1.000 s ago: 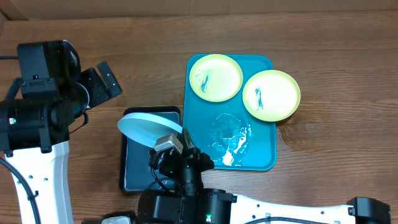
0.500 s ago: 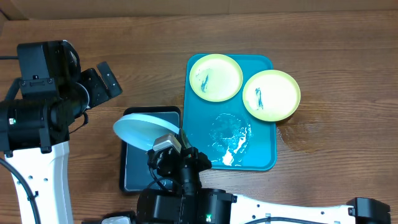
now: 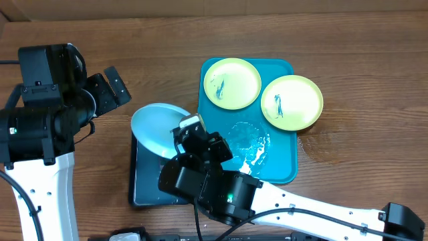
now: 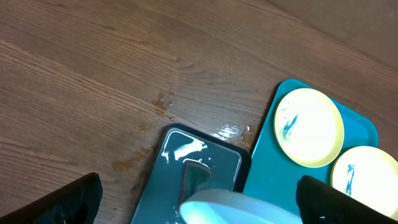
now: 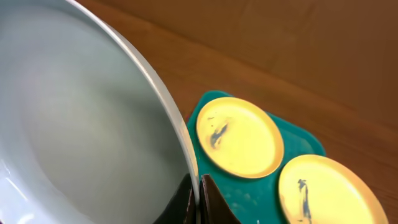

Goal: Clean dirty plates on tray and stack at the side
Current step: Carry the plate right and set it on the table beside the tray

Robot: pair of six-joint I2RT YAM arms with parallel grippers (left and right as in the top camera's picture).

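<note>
Pale-blue plastic pinched at its rim: the right end effector point(image 5: 198, 196) is clamped on the edge of one small plate point(image 3: 155, 127), holding it tilted over the dark basin point(image 3: 142, 187) directly beneath. Ahead and to the right of it, the turquoise tray point(image 3: 284, 171) carries the other two plates, one point(image 3: 232, 83) lying wholly inside and the farther one point(image 3: 291, 102) overhanging the rim. Both are yellow-green with a teal smear. A foamy patch point(image 3: 247, 144) sits on the tray just beside the gripping end effector. The left end effector point(image 3: 110, 88), spread wide and holding nothing, hangs over the bench point(image 3: 361, 40) with the basin below and ahead of it.

The plates look light and stiff, and probably slick when wet. The thin raised rim seems the only hold, and a pinch there could let a plate pivot or slide. The overhanging plate likely offers the easiest edge.

The lifted plate's underside is unseen and its lower part is cut off in the wrist view. The right arm hides part of the basin. The basin shows a sheen, but how much liquid it holds cannot be told.
</note>
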